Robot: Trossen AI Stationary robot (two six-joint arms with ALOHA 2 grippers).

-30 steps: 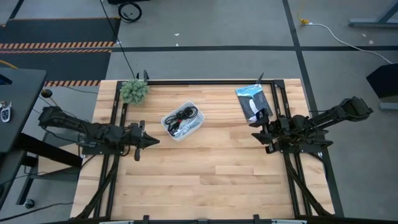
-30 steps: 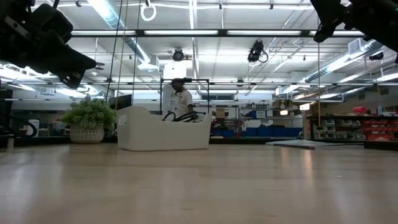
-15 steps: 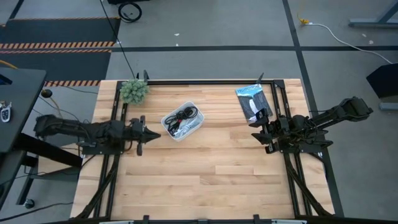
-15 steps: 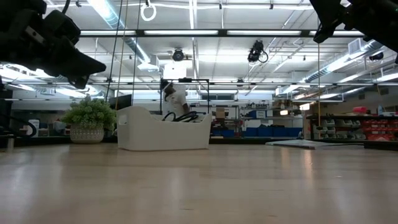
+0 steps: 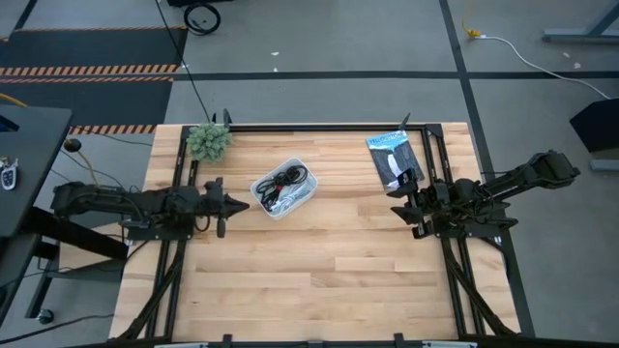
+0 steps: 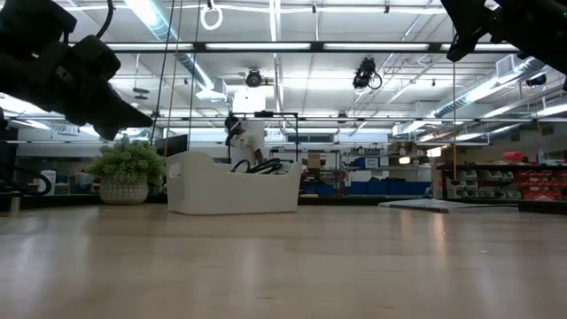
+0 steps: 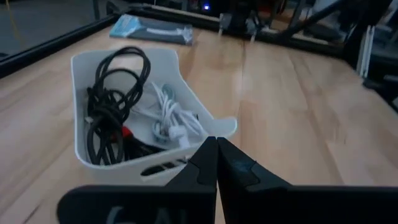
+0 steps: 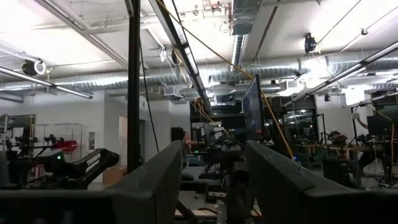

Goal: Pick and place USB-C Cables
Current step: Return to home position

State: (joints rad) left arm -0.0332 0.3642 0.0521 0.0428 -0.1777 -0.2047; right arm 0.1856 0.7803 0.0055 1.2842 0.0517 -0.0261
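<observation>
The left gripper (image 7: 216, 144) has its two fingers pressed together into one point, and they hold nothing. It hangs above the table (image 5: 338, 271), as the low view shows. Just in front of the fingertips stands the white bin (image 7: 184, 163), near to them but not touching in the high view.

The USB-C cables (image 5: 283, 186) lie inside the bin. A black cable (image 7: 111, 102) is coiled on the side farther from the fingers, and its loops rise over the rim in the low view. A white cable (image 7: 175, 119) lies closer to the fingertips, and a small red tie (image 7: 127, 132) shows between the two.

The nearest danger is probably the bin's near wall. If the left arm dips or swings sideways while it draws away, the closed tips could strike this wall, and the light bin could slide or tip. The raised black loops are a second danger, because a finger passing low over the rim could hook one and drag the cable out.

Farther beyond the bin lies the flat cable packet (image 7: 152, 28), well apart from the left fingers. Near it waits the right gripper (image 8: 214, 180), whose fingers stand partly apart and empty. A careless turn there could push the packet, though this seems less likely.
</observation>
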